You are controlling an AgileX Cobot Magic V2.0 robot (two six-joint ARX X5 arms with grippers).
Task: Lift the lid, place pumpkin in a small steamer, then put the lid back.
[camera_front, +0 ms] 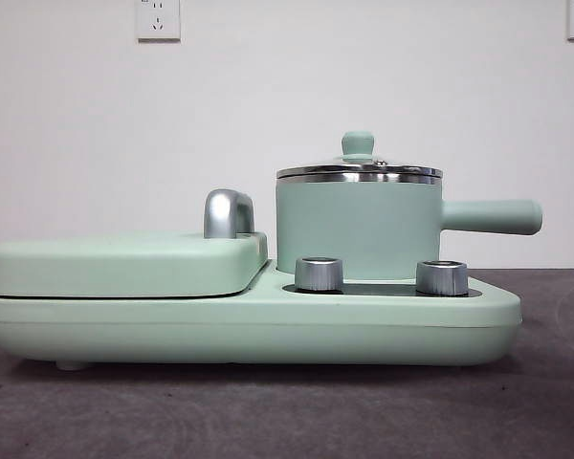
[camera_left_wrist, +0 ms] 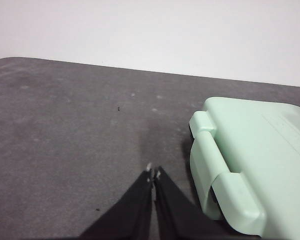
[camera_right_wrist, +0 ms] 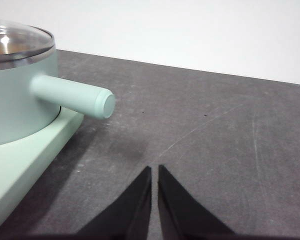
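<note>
The small steamer [camera_front: 356, 229] is a mint-green pot with a straight side handle [camera_front: 493, 216]. It stands on the right half of a mint-green cooker base [camera_front: 268, 330]. The lid [camera_front: 359, 170], silver-rimmed with a mint-green knob, sits on the pot. The pot [camera_right_wrist: 17, 100] and lid [camera_right_wrist: 17, 45] also show in the right wrist view. The pumpkin is out of view. My left gripper [camera_left_wrist: 153, 172] is shut and empty over the dark table beside the base's end. My right gripper [camera_right_wrist: 154, 170] is shut and empty over the table, off the pot handle's tip [camera_right_wrist: 72, 96].
A wide flat mint-green cover [camera_front: 124, 263] with a chrome arch handle [camera_front: 228, 212] lies on the base's left half. Two silver dials [camera_front: 319, 273] sit at the base's front. The base's end [camera_left_wrist: 250, 160] shows in the left wrist view. A white wall stands behind.
</note>
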